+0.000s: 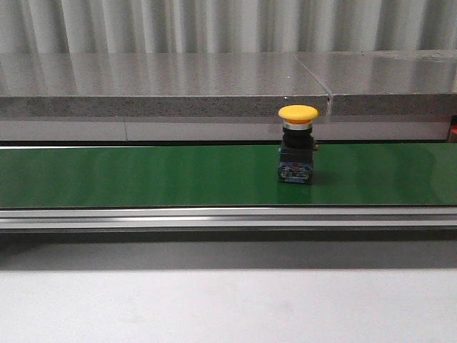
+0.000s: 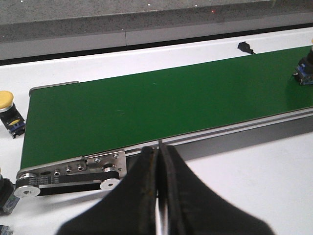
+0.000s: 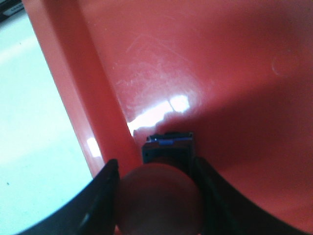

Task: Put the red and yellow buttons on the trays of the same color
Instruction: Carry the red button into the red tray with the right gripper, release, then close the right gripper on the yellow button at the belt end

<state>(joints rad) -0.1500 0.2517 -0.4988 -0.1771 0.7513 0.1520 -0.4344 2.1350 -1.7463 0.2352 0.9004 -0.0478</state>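
Here, right claw snug around red button.

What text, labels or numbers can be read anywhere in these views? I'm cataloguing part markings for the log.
No text is legible in any view.
Yellow button on the green belt: light marks on its blue base, too small and blurred to read.
Red button held in the right pincer over the red tray: no lettering visible.
Second yellow button beside the conveyor: nothing readable.
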